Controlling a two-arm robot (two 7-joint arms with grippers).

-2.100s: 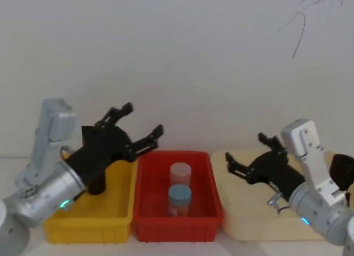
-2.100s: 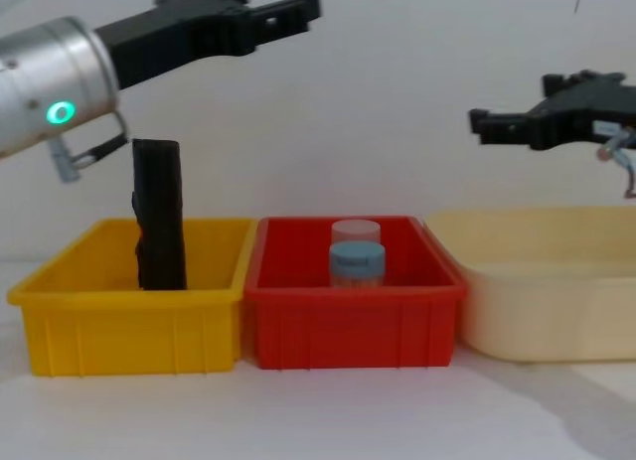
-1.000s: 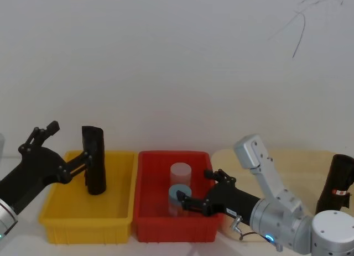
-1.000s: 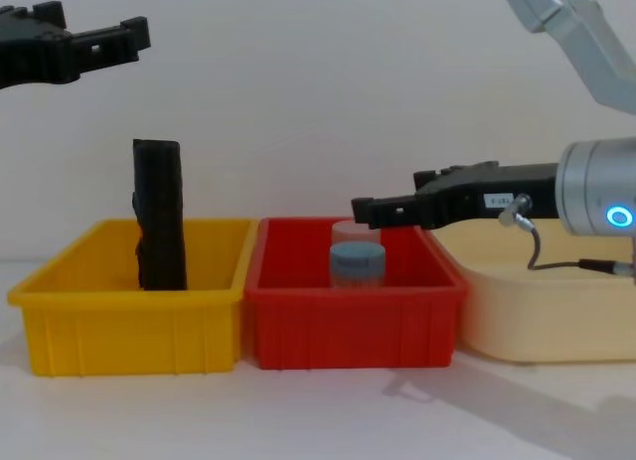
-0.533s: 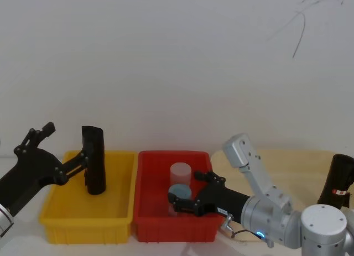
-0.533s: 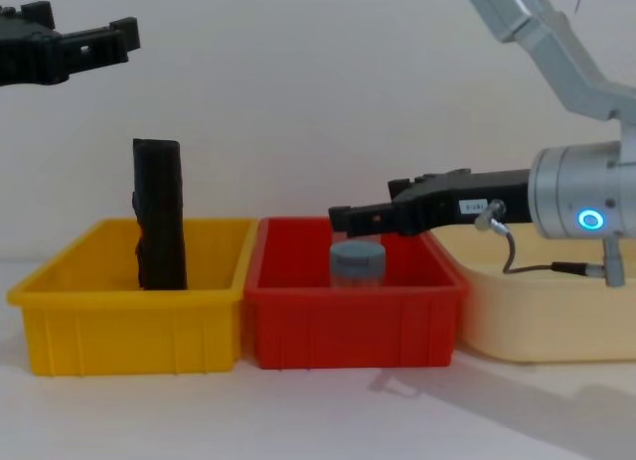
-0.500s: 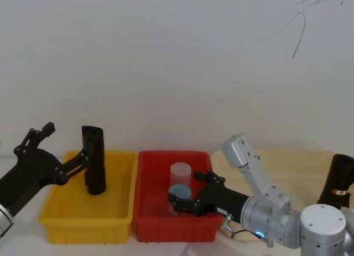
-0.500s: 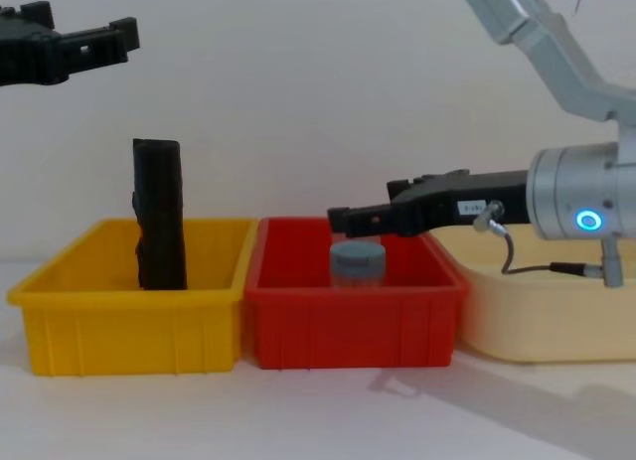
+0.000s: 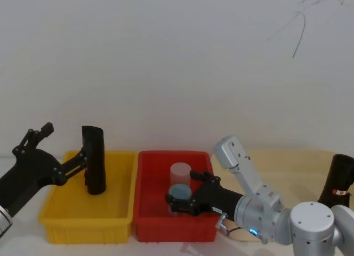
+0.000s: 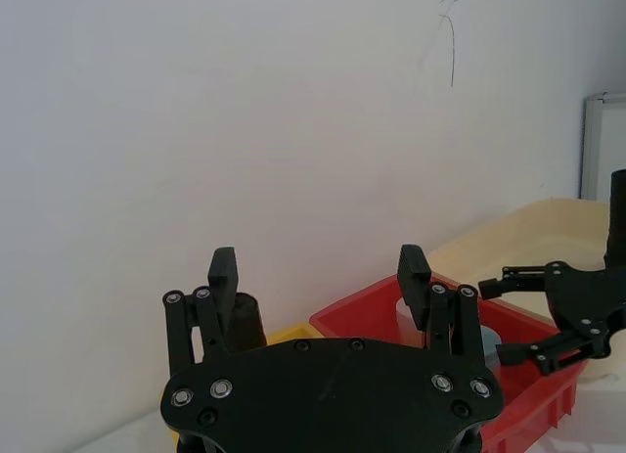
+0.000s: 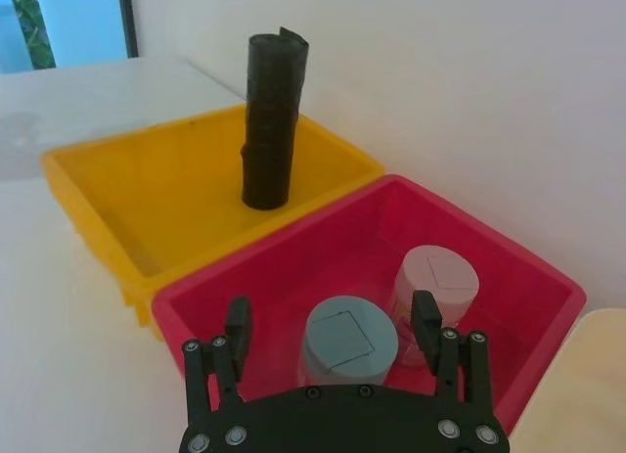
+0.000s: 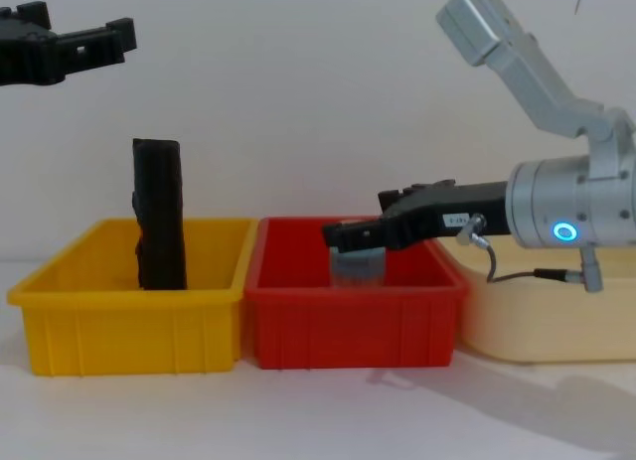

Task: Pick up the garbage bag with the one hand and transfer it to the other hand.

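Observation:
The garbage bag (image 9: 341, 177), a black roll with a small red-and-white label, stands upright at the far right by the beige tray, apart from both grippers. My left gripper (image 9: 65, 141) hangs open above the yellow bin's left side, near a plain black roll (image 9: 94, 162); it shows at the chest view's top left (image 12: 94, 41). Over the red bin my right gripper (image 9: 182, 187) is open, its fingers on either side of a blue-lidded jar (image 11: 347, 340). The jaws have not closed on the jar.
The yellow bin (image 9: 61, 225) holds the plain black roll (image 12: 159, 217). The red bin (image 9: 149, 229) holds the blue-lidded jar and a pale pink jar (image 9: 180, 171) behind it. The beige tray (image 12: 537, 311) lies to the right. A white wall stands close behind.
My right gripper has moved from above the beige tray down and left into the red bin, ending around the blue-lidded jar. The left gripper drew back to the left and then held still.

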